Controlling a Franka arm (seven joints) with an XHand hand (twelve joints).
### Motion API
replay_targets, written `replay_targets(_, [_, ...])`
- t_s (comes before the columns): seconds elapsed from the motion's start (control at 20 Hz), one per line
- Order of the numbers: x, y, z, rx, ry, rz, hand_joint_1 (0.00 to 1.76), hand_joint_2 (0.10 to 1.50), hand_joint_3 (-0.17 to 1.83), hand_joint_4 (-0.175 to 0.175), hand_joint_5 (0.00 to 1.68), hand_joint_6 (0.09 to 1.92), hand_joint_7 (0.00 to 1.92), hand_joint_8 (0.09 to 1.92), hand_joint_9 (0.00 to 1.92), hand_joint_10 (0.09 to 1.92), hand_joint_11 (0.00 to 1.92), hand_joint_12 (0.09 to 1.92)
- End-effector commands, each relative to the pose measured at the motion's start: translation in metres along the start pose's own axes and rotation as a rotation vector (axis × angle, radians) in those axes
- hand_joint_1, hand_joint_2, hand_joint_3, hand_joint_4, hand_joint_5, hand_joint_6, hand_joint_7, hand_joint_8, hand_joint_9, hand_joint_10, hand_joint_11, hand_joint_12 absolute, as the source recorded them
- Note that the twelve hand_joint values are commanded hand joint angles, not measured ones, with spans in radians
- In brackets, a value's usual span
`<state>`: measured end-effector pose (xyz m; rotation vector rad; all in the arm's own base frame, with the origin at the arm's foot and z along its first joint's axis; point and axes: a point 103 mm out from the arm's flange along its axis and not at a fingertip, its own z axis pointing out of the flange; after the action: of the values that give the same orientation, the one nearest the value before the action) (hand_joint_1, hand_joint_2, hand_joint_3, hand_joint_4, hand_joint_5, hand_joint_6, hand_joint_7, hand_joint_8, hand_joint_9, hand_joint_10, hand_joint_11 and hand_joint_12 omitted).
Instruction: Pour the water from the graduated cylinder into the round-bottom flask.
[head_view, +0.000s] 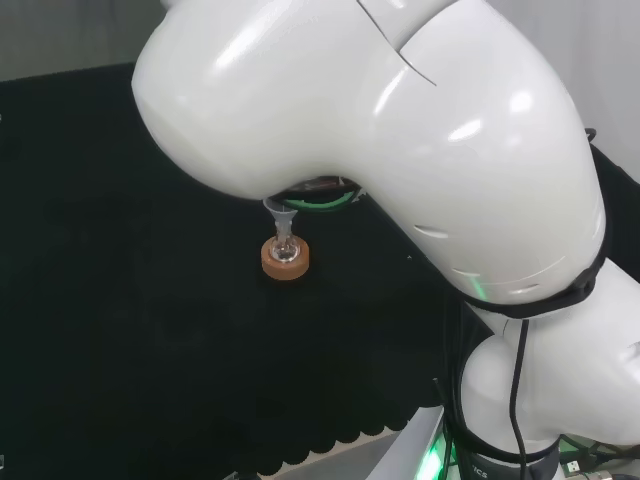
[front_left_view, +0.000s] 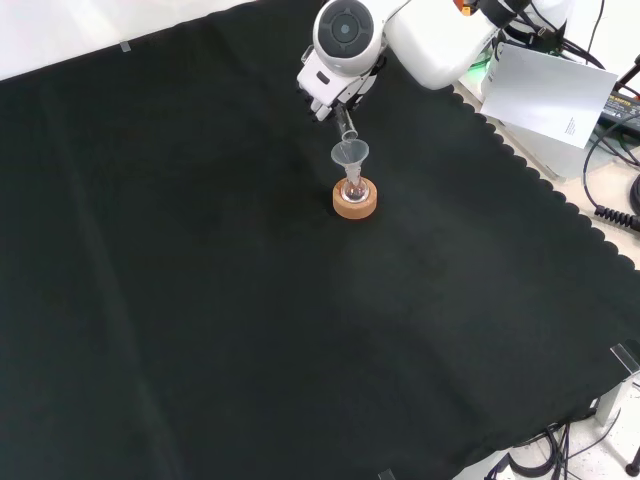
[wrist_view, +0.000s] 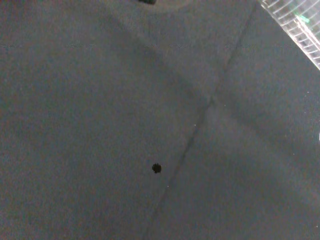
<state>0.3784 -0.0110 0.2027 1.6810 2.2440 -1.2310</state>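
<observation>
In the front view, a round-bottom flask (front_left_view: 354, 192) is seated in a cork ring (front_left_view: 355, 203) on the black-clothed tabletop (front_left_view: 200, 300), with a clear funnel (front_left_view: 350, 154) in its neck. Just above, a graduated cylinder (front_left_view: 346, 124) is tilted toward the funnel, gripped by the robot hand (front_left_view: 325, 92), whose fingers are curled round it.
</observation>
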Motion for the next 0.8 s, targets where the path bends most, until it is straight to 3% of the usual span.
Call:
replay_targets(0.05, [0.012,0.001,-0.011,0.011,-0.02,0.004,1.28,1.06,0.0,-0.175,1.08,0.85,1.11,0.83,1.51,0.09,1.28,0.71])
replay_targets(0.8, [0.023,0.004,-0.019,0.013,-0.032,0.009,1.28,1.06,0.0,-0.175,1.07,0.85,1.11,0.83,1.51,0.09,1.27,0.71])
